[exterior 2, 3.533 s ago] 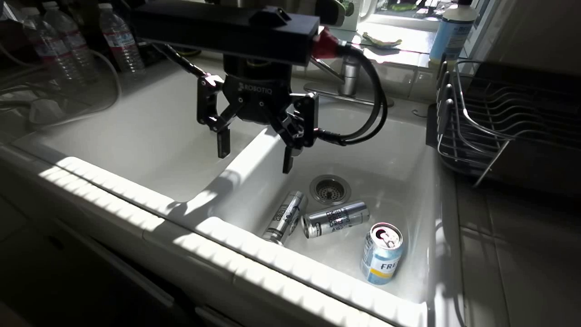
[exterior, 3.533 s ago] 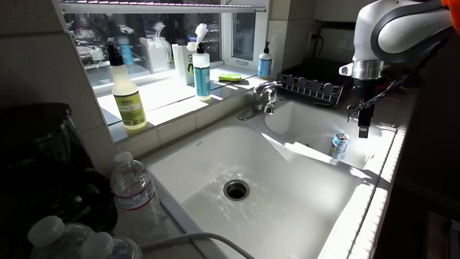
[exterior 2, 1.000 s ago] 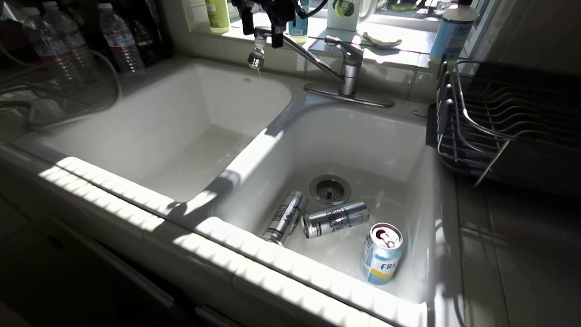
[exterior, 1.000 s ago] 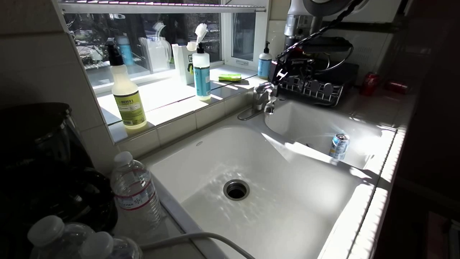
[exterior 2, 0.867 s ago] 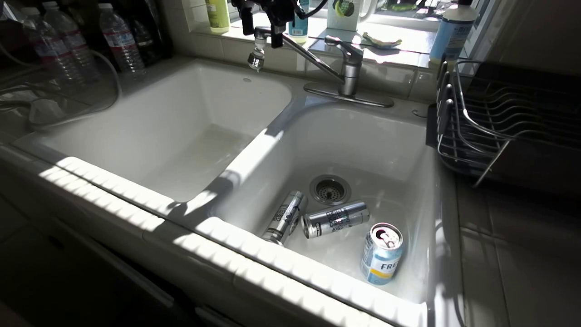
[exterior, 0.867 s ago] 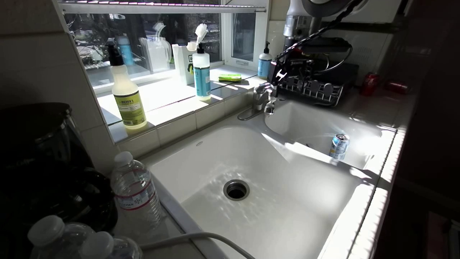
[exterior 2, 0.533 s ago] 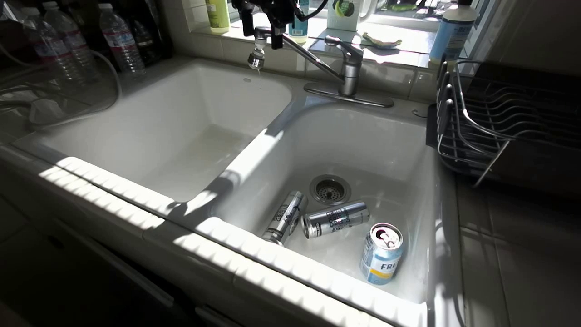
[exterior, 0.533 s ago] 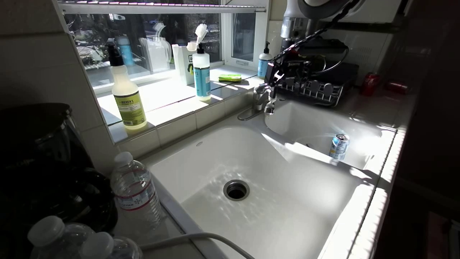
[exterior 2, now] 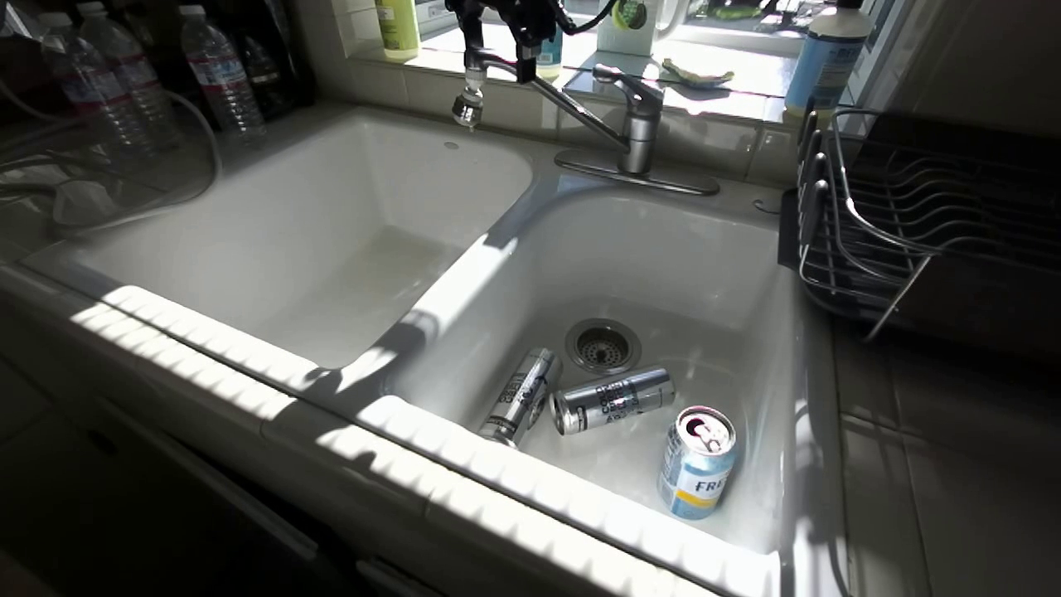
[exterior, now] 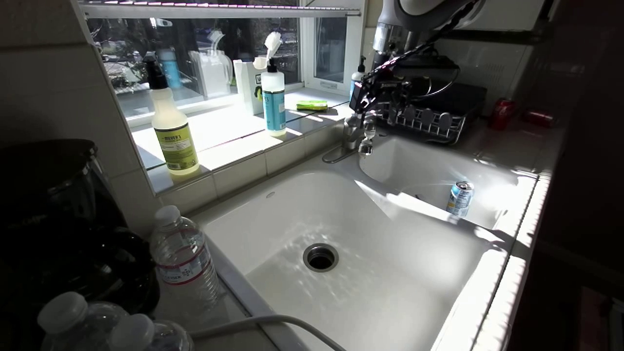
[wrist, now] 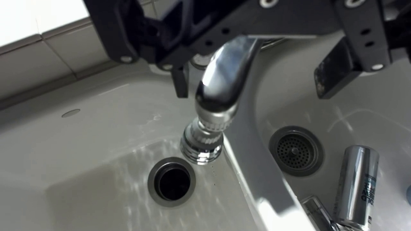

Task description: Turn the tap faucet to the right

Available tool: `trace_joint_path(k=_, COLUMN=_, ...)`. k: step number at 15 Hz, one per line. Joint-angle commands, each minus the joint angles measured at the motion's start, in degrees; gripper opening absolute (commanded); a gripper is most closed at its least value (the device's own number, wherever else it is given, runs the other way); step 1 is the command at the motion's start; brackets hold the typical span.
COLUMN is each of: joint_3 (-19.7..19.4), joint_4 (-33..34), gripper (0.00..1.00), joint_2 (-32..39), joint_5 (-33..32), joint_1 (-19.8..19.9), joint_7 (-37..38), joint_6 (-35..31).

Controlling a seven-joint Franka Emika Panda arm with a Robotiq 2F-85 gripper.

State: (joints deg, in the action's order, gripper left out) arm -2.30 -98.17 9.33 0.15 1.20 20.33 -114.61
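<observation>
The chrome tap faucet [exterior 2: 640, 137] stands behind the divider of the double sink, and it also shows in an exterior view [exterior: 351, 132]. Its slim spout points over the left basin in the wrist view [wrist: 224, 73], with drops of water below its nozzle [wrist: 202, 144]. My gripper [wrist: 252, 96] is open at the spout's outer end. In the wrist view the spout lies between the two spread fingers, nearer the left one. In an exterior view my gripper [exterior 2: 500, 65] has one finger in front of the spout and one at its tip. I cannot tell whether either touches it.
Silver cans [exterior 2: 613, 400] and a blue can [exterior 2: 700, 463] are in one basin. A dish rack [exterior 2: 870, 240] stands beside it. Soap bottles [exterior: 274, 105] and a green sponge [exterior: 312, 105] are on the window sill. Water bottles [exterior: 185, 263] stand by the other basin.
My gripper has moved up from above the basin with the cans to the spout's end. In the last half second it shifted slightly further toward the window. The tap has not visibly moved.
</observation>
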Motion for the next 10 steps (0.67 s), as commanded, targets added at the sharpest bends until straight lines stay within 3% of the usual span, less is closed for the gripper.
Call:
trace_joint_path(k=1, joint_3=-0.3, joint_4=1.1, gripper=1.0, joint_2=0.8, joint_5=0.5, joint_1=-0.1, joint_7=-0.2, joint_6=1.6)
trace_joint_path(k=10, joint_3=-0.5, joint_4=-0.8, gripper=1.0, joint_2=-0.7, joint_5=0.3, joint_1=0.6, joint_7=-5.7, joint_6=4.3)
